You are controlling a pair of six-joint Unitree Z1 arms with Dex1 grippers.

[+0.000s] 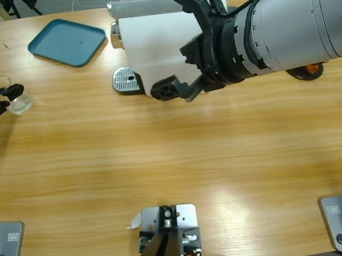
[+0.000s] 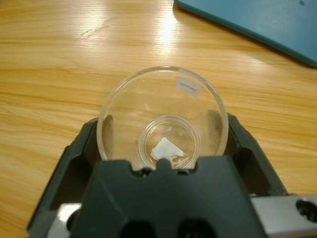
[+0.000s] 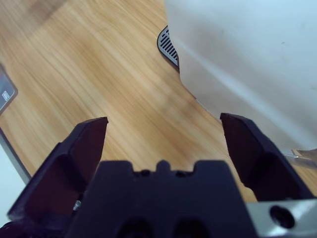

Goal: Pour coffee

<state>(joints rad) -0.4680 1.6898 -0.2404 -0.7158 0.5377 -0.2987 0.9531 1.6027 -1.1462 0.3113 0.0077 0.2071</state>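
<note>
your left end effector (image 2: 161, 148) clenched round an empty clear glass (image 2: 162, 119), your right end effector (image 3: 163, 144) released, white coffee machine (image 3: 247, 59) just beyond it

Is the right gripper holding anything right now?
No, the right gripper has its jaws spread wide with only bare table between them, beside the white coffee machine.
</note>
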